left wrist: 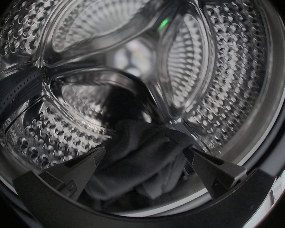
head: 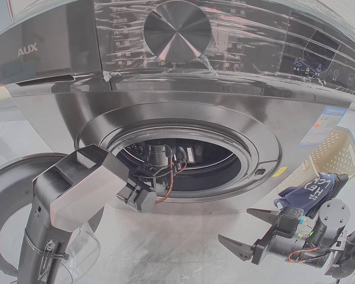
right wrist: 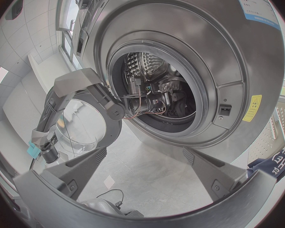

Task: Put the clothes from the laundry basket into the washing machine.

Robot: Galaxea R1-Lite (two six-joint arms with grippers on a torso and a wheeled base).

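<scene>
Right jaws: spread wide and holding nothing, above the pale floor [head: 173, 245] in front of the washing machine [head: 209, 99], to the right of its round opening.

Just beyond them, a navy garment [head: 309, 192] with white print hangs over the rim of the beige perforated laundry basket [head: 341, 154]. The basket stands against the machine's right side.

Machine door [head: 4, 194]: open, standing out to the left.

Left arm [head: 81, 188]: passes from the lower left through the opening, wrist inside.

Left jaws: inside the drum [left wrist: 234, 64], spread apart and gripping nothing.

Dark garment [left wrist: 139, 165]: crumpled at the bottom of the drum, between and beyond the two fingertips. I cannot tell whether it touches them.
</scene>
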